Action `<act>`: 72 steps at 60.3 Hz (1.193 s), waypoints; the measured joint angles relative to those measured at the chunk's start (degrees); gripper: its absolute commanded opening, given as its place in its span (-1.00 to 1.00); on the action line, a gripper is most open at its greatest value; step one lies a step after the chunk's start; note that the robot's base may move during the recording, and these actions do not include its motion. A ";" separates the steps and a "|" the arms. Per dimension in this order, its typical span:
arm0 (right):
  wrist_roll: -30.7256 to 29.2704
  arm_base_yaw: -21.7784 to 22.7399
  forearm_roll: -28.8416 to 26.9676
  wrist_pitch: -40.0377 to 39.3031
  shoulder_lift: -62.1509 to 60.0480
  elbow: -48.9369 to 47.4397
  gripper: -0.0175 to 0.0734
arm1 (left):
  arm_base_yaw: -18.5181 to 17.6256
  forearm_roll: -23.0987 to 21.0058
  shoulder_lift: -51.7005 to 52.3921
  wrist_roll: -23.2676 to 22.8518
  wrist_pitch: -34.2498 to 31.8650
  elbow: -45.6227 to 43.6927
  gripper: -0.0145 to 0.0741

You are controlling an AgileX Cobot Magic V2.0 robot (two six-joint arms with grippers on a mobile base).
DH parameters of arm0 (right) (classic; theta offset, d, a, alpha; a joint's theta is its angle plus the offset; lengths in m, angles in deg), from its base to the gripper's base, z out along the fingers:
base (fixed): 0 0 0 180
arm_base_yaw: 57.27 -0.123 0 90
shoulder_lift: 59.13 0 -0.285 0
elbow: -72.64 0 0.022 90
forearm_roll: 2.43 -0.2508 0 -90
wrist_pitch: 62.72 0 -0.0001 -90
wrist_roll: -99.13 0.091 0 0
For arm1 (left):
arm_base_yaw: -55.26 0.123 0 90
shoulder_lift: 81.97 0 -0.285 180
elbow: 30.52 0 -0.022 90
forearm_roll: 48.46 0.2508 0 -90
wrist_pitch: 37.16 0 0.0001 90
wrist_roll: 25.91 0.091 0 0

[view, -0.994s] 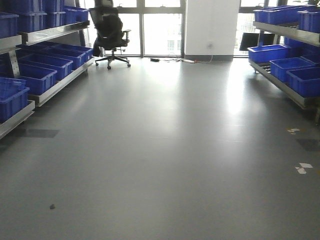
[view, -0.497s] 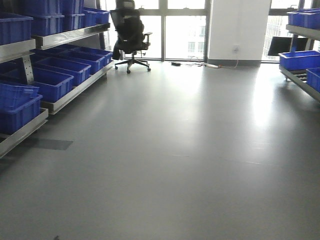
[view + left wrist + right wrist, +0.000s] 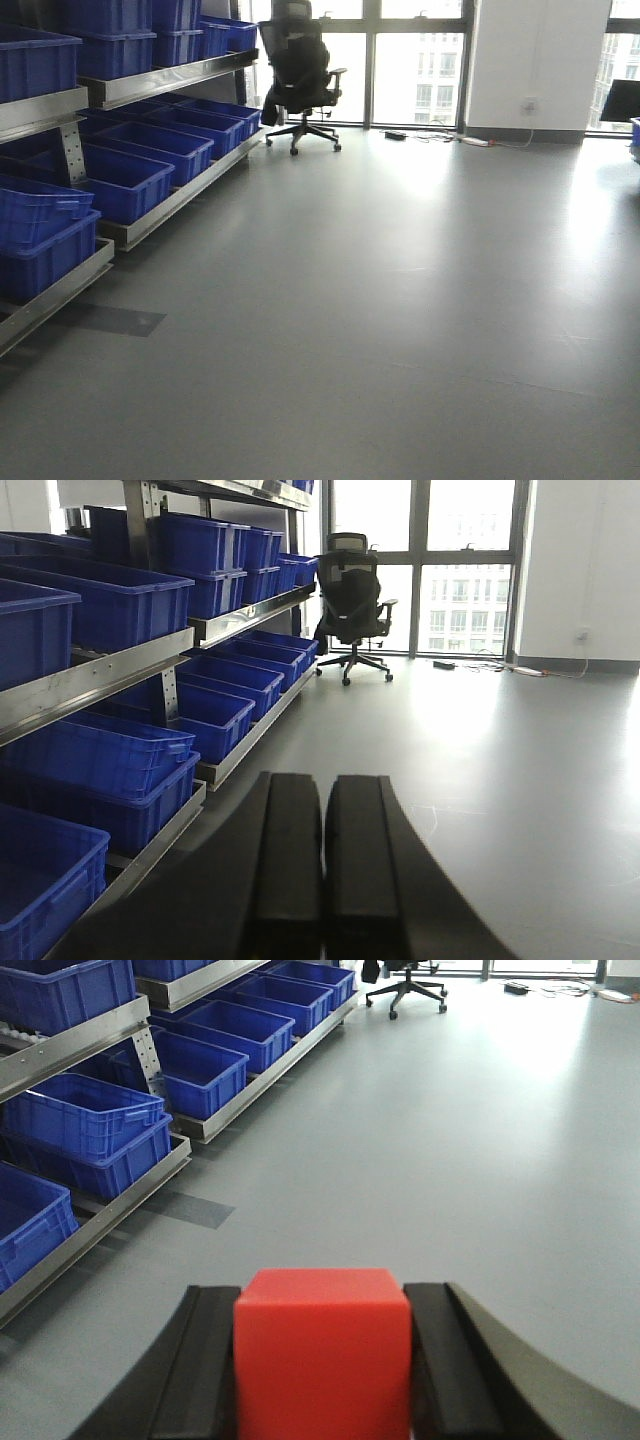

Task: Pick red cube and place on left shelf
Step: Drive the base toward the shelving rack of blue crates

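The cube (image 3: 322, 1345) is clamped in the right gripper (image 3: 324, 1360), so it's held up off the floor (image 3: 420, 300) and not on the shelf (image 3: 150, 82) yet. In the right wrist view the red block is seen squeezed between the two black fingers (image 3: 205, 1360), one touching each side, with its top and front faces in plain sight. The left gripper (image 3: 322, 870) is carried with nothing in it, its fingers (image 3: 285, 860) pressed flat against each other.

The shelf is found along the left side. It's a metal rack with several tiers, packed with blue bins (image 3: 125, 185) that are lined up in a row on the lower tier, with more stacked on the upper one. From the right wrist the rack is seen ahead and to the left of the cube, well apart from it. A black chair (image 3: 300, 75) is parked at the far end of the rack, near the windows (image 3: 415, 60). A darker patch (image 3: 115, 320) can be spotted on the grey floor just beside the rack's base. Some cables (image 3: 450, 137) are left lying by the far wall.
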 measured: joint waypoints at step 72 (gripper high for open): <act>0.00 0.00 0.00 0.00 0.00 0.00 -0.49 | 0.00 0.00 0.00 0.00 0.00 0.00 -0.44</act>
